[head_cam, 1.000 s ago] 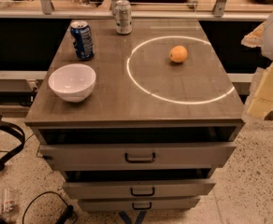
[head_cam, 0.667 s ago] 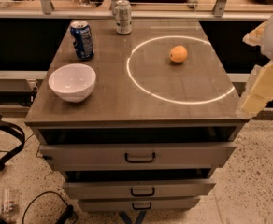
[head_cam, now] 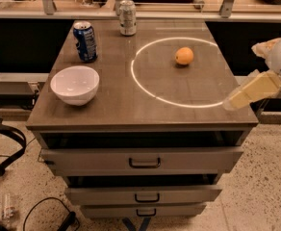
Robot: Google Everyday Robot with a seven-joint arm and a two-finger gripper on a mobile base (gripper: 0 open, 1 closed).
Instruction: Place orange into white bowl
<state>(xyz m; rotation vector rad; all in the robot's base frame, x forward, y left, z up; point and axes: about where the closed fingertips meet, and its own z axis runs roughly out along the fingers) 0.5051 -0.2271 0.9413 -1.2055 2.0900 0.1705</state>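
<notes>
1. My end effector (head_cam: 241, 96) hangs just off the right edge of the surface (head_cam: 131, 107), near the front-right corner. It is spread wide. The orange is not in it.
2. The orange (head_cam: 184, 56) rests on the surface toward the back right, inside a bright ring of light (head_cam: 132, 70). It is well apart from everything else and nothing touches it.
3. The white bowl (head_cam: 75, 84) stands upright and empty near the front-left corner. A blue soda can (head_cam: 85, 41) stands just behind it, and a silver can (head_cam: 127, 17) stands farther back by the rear edge.
4. I judge that the task has barely begun. The step in hand is the reach to the orange.
5. To do it well, I should come in from the right and above, centre over the fruit, and descend straight down with my end effector spread wider than the orange. I should then close across its widest part. The smooth, round skin will likely roll if I nudge one side first.
6. For the carry, I should lift well clear and cross to the front left. My path should pass in front of the blue soda can and above the bowl's rim. Releasing low inside the bowl should keep the orange from bouncing out and the bowl from shifting.
</notes>
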